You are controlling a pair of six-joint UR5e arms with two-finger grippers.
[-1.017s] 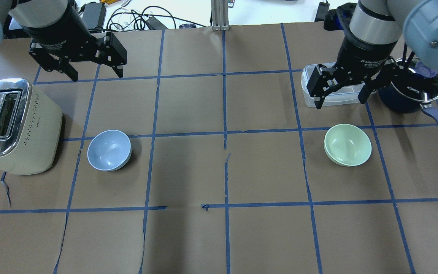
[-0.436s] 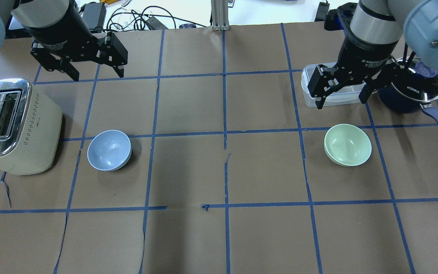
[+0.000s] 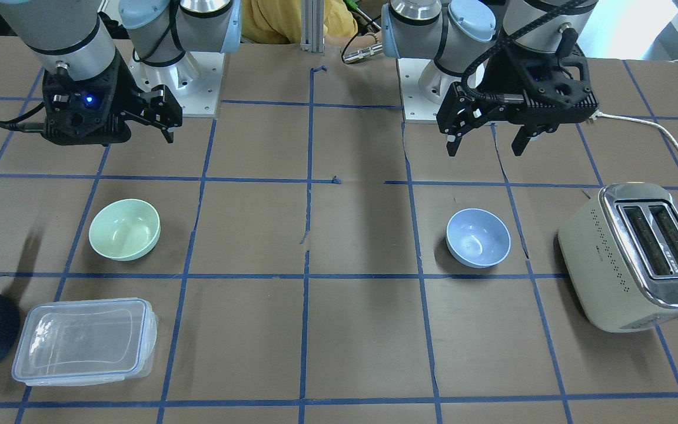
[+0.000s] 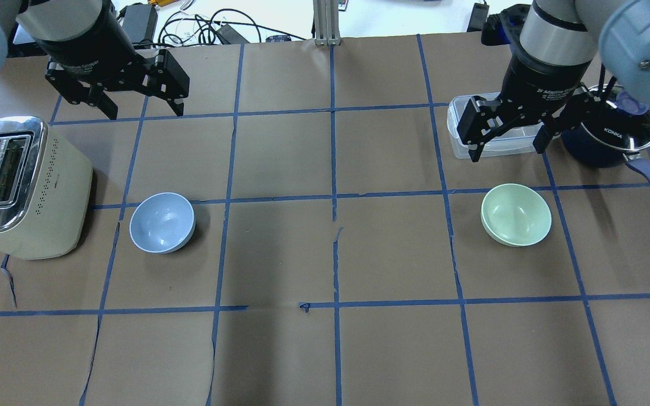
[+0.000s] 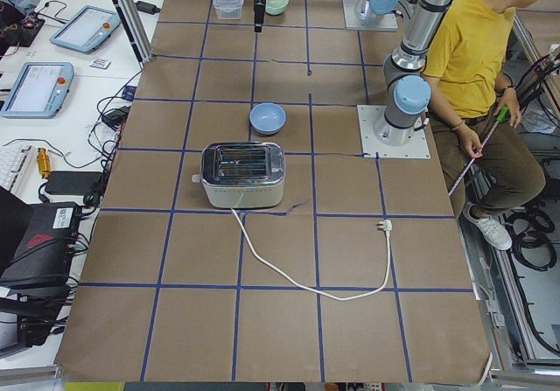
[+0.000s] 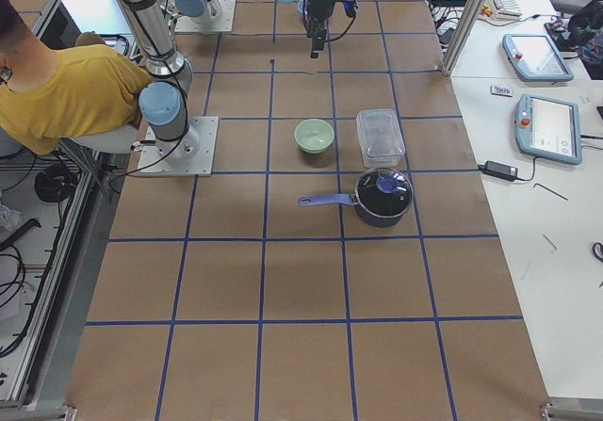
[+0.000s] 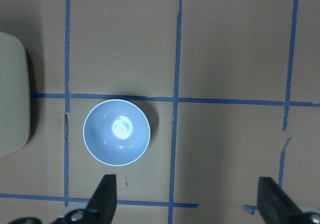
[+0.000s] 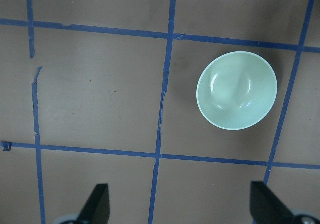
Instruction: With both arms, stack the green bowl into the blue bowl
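The green bowl (image 4: 515,215) sits upright on the table's right side and also shows in the right wrist view (image 8: 236,89) and the front view (image 3: 124,228). The blue bowl (image 4: 162,222) sits upright on the left side beside the toaster and also shows in the left wrist view (image 7: 116,132) and the front view (image 3: 478,237). My left gripper (image 4: 144,113) is open and empty, high above the table, apart from the blue bowl. My right gripper (image 4: 506,153) is open and empty, high above the table, apart from the green bowl.
A cream toaster (image 4: 20,186) stands at the left edge next to the blue bowl; its cord (image 5: 289,268) trails over the table. A clear rectangular container (image 3: 83,341) and a dark navy saucepan (image 4: 613,141) with a lid lie beyond the green bowl.
Both grippers have shifted only very slightly and stay open. The bowls have not moved.
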